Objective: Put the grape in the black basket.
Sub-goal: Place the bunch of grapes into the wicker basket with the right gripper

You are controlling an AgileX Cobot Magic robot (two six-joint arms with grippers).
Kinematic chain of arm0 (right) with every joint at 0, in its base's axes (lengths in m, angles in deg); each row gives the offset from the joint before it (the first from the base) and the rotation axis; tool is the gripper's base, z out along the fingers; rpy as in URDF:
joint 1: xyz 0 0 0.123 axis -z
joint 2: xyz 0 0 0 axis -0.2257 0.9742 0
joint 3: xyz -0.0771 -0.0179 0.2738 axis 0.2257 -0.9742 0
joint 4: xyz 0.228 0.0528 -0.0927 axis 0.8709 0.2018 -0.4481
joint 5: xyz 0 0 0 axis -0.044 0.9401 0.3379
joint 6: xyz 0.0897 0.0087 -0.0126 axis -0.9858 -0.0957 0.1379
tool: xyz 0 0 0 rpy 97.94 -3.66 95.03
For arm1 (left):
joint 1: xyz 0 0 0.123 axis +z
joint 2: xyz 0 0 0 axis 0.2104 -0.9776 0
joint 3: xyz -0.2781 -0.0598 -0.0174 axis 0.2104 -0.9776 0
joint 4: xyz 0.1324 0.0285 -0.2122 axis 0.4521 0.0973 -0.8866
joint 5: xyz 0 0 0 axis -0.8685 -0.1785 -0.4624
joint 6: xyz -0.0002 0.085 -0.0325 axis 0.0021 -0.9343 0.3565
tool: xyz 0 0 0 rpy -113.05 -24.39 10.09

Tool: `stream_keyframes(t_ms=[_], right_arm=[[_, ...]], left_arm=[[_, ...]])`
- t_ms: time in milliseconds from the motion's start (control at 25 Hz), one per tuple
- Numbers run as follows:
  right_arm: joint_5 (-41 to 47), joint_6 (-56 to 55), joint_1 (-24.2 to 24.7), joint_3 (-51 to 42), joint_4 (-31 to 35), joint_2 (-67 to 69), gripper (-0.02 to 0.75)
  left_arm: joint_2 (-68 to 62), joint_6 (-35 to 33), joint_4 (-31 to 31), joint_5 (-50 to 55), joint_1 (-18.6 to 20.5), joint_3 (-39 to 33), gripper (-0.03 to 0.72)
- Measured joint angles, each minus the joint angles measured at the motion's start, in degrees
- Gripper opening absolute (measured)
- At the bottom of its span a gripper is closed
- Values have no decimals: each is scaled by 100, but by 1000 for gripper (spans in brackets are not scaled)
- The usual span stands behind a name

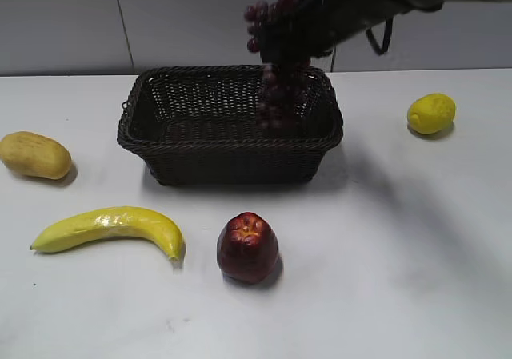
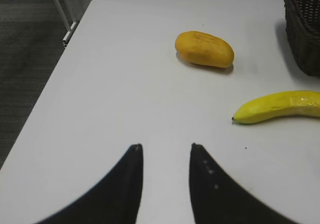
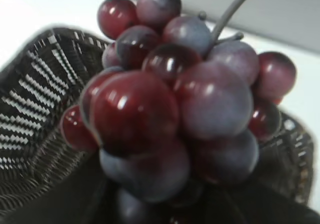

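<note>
Grape (image 1: 276,63) hangs lengthwise in the right gripper's (image 1: 298,35) clamped jaws, directly over the black basket (image 1: 230,163); left gripper (image 2: 165,146) idle, jaws apart.

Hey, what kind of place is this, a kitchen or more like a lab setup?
More likely a lab or test bench than a kitchen: a bare white table against a plain pale wall, with the black basket, a banana and an apple spaced out like props, and grey flooring beside the table.
</note>
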Motion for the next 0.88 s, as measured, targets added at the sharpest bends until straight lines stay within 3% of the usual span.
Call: stream_keyframes(t_ms=[360,400,560,880], right_arm=[[83,202,-86,6,-1,684,290],[100,233,-86,21,-1,684,323],[276,304,-86,76,-124,611,599],[1310,263,-86,349,-620,-308,626]], left_arm=[[0,0,0,0,0,0,237],[0,0,0,0,0,0,237],[0,0,0,0,0,0,237],[0,0,0,0,0,0,237]])
